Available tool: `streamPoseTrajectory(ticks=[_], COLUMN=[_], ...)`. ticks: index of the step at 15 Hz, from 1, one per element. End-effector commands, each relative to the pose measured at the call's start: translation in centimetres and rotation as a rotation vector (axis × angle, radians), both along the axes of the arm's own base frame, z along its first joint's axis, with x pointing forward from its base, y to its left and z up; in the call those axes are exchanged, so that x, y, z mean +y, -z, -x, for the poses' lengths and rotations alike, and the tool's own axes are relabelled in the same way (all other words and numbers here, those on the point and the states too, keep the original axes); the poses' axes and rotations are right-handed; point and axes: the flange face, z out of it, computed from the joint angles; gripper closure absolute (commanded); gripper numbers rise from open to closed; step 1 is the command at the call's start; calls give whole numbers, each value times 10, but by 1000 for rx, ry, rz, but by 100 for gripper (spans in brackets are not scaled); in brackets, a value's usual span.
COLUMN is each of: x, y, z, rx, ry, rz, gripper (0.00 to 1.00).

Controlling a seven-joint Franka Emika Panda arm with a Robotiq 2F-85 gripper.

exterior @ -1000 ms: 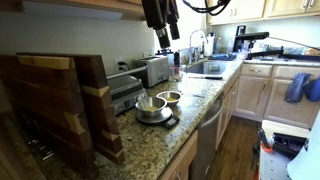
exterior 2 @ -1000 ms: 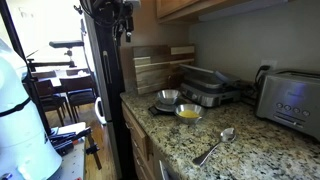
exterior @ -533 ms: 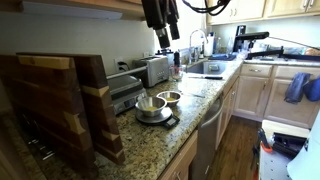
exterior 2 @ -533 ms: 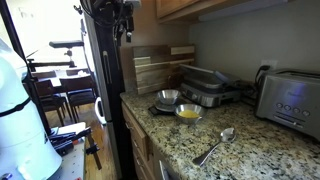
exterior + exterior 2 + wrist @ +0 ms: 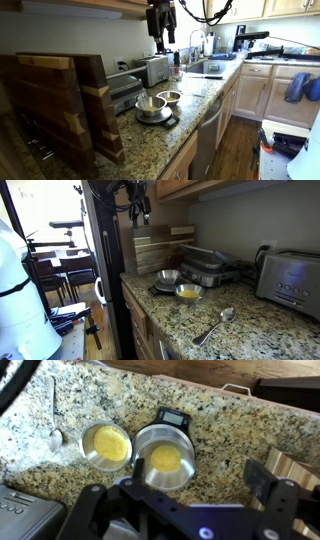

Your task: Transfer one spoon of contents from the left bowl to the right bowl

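The gripper (image 5: 178, 498) hangs high above the granite counter (image 5: 232, 432). It sits at the top centre of an exterior view (image 5: 163, 40) and at the upper middle of an exterior view (image 5: 140, 215), well apart from both bowls. In the wrist view its two dark fingers (image 5: 90, 498) stand spread wide at the lower left and lower right of the frame, with nothing between them. The left bowl (image 5: 143, 455), the larger one, rests on a black scale (image 5: 172, 417) at the centre of the wrist view, with a patch of yellow contents (image 5: 166, 458) in its bottom. The right bowl (image 5: 85, 448) stands just beside it toward frame left, also yellow inside. The spoon (image 5: 54, 420) lies flat on the counter at the upper left of the wrist view, near the right bowl but apart from it. In an exterior view the spoon (image 5: 215, 325) lies in the lower right, in front of a toaster (image 5: 290, 280).
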Motion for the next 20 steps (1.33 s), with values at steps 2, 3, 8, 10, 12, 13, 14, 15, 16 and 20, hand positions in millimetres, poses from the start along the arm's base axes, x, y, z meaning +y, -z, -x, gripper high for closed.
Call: streamPoseTrajectory(ticks=[2, 3, 8, 10, 12, 13, 14, 15, 16, 20], x=[-78, -94, -132, -141, -140, -139, -139, -149, -161, -201], y=[20, 26, 40, 42, 42, 42, 42, 45, 48, 56], z=[1, -1, -11, -9, -9, -9, -9, -10, -11, -15], rx=[-66, -66, -25, -20, -20, -20, -20, -21, -27, -61], ry=[89, 116, 194, 209, 208, 207, 207, 212, 213, 196], rz=[-45, -52, -64, -67, -67, -67, -67, -64, -65, -63], gripper=[0, 0, 0, 0, 0, 0, 0, 0, 0, 0])
